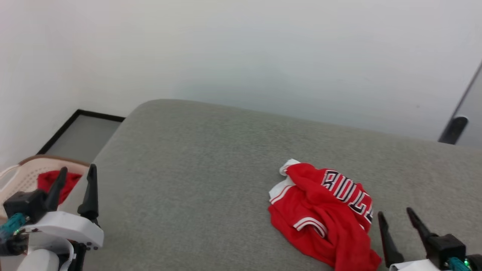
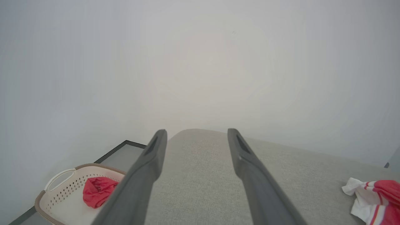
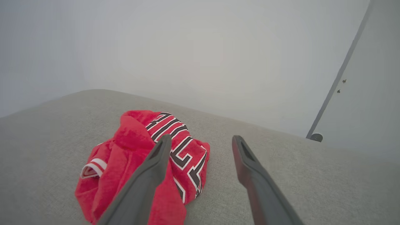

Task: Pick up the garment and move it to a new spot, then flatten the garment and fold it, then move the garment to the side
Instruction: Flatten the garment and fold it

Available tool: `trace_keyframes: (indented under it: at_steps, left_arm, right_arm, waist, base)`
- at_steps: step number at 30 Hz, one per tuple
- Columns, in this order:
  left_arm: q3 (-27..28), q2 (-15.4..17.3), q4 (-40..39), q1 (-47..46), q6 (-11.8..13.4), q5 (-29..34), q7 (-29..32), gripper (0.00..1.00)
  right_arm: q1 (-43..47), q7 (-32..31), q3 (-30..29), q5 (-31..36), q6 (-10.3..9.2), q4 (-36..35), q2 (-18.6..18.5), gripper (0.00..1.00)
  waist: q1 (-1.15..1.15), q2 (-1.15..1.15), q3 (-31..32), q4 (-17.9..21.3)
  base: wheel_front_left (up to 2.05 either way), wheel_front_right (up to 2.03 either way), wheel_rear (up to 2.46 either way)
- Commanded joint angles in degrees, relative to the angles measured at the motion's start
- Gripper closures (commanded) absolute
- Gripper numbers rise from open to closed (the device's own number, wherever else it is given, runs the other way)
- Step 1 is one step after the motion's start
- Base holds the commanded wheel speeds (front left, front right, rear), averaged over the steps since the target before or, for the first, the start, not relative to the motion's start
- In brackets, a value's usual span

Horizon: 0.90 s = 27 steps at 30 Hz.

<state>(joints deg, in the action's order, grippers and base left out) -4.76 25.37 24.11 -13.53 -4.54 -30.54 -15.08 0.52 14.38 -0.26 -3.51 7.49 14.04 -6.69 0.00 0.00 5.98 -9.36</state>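
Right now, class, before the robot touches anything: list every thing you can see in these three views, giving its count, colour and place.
red jersey-style shirt with white trim and black lettering: one; red, white, black; crumpled on the grey surface, towards its right
grey fabric-covered surface: one; grey; across the middle, against the wall
cream perforated plastic basket with a brown rim: one; cream; beside the surface's left edge
small plain red cloth: one; red; inside the basket
pale wall: one; whitish; behind the surface
left fingers: two; dark; spread apart, holding nothing, near the basket
right fingers: two; dark; spread apart, holding nothing, beside the shirt
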Motion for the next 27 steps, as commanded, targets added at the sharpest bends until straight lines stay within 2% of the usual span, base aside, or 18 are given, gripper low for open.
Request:
trace_keyframes:
  at_steps: [1,4,7,12,17,20,24,25,26,27]
  left_arm:
    - [0.1,-0.3,-0.1,0.5,-0.1,-0.5,-0.1,0.00]
    - [-0.6,-0.6,-0.6,0.5,-0.4,-0.6,0.2,0.00]
    - [-1.2,-0.9,-1.2,0.5,-0.3,-0.9,0.9,0.00]
    - [-1.7,-1.9,-2.2,0.8,-0.1,-2.0,2.3,0.00]
    - [-2.0,-3.1,-2.8,0.7,-0.1,-3.3,2.9,0.00]
    - [-2.3,-3.7,-3.1,-0.2,-0.3,-3.8,3.0,0.00]
    - [-2.6,-4.8,-2.6,-1.3,-0.6,-4.5,2.5,0.00]
    - [-2.5,-5.1,-2.4,-1.6,-0.7,-4.9,2.4,0.00]
    - [-2.5,-5.3,-2.2,-1.9,-0.9,-5.0,2.2,0.00]
    - [-2.6,-5.6,-1.9,-2.2,-1.0,-5.3,2.0,0.00]
  right_arm:
    - [-0.9,-0.8,0.4,-1.1,-0.01,0.5,-0.2,0.00]
    - [-2.0,-5.6,2.0,-2.7,0.00,1.3,-1.2,0.00]
    - [-2.5,-13.1,3.5,-5.2,0.00,1.5,-1.9,0.00]
    - [-2.2,-29.7,4.2,-8.5,-0.02,0.4,-2.8,0.00]
    - [0.1,-43.7,3.0,-7.1,-0.02,-2.4,-2.5,0.00]
    - [0.6,-48.5,2.2,-6.2,-0.02,-3.5,-1.9,0.00]
    - [-1.1,-49.4,2.1,-5.7,-0.02,-2.8,-1.3,0.02]
    - [-1.8,-49.2,2.4,-5.8,-0.01,-2.3,-1.2,0.60]
    - [-2.3,-48.9,2.9,-5.9,-0.01,-1.5,-1.5,1.00]
    - [-2.7,-48.8,3.2,-6.2,-0.01,-0.7,-1.7,1.00]
  waist:
    - [0.00,0.00,0.4,-2.5]
    - [0.00,0.00,0.3,-4.1]
    - [0.00,0.00,0.0,-5.4]
    - [0.00,0.00,-1.2,-6.6]
    - [0.00,0.00,-2.8,-7.6]
    - [0.00,0.00,-4.5,-8.3]
    - [0.00,0.00,-6.8,-9.0]
    - [0.00,0.00,-7.2,-9.1]
    - [0.00,0.00,-7.5,-9.2]
    - [0.00,0.00,-7.7,-9.2]
  base:
    - [0.00,0.00,0.00]
    - [0.00,0.00,0.00]
    - [0.00,0.00,0.00]
    - [0.00,0.00,0.00]
    - [0.00,0.00,0.00]
    - [0.00,0.00,0.00]
    - [0.00,0.00,0.00]
    - [0.00,0.00,0.00]
    - [0.00,0.00,0.00]
    - [0.00,0.00,0.00]
